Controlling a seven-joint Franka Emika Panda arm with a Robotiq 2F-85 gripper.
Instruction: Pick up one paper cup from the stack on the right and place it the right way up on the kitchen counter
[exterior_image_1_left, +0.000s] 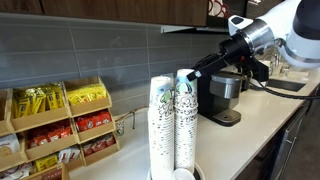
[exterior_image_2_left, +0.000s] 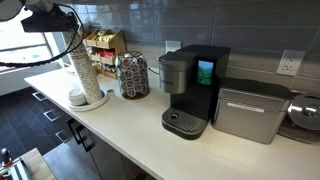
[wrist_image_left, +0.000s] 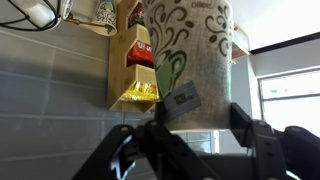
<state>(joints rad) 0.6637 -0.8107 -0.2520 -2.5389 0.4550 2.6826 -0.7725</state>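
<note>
Downward — arm (exterior_image_1_left: 222, 52) slanted, outstretched; pincer (exterior_image_1_left: 185, 74) at stack (exterior_image_1_left: 185, 125) top.

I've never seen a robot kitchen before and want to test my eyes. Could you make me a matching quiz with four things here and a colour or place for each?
Things:
1. coffee machine
2. snack rack
3. stack
4. gripper

Descriptions:
a. wooden, holding yellow and red packets
b. up at the top of a column of cups
c. black, next to a silver appliance
d. white with green-and-dark print

Pairs: 1-c, 2-a, 3-d, 4-b.
</note>
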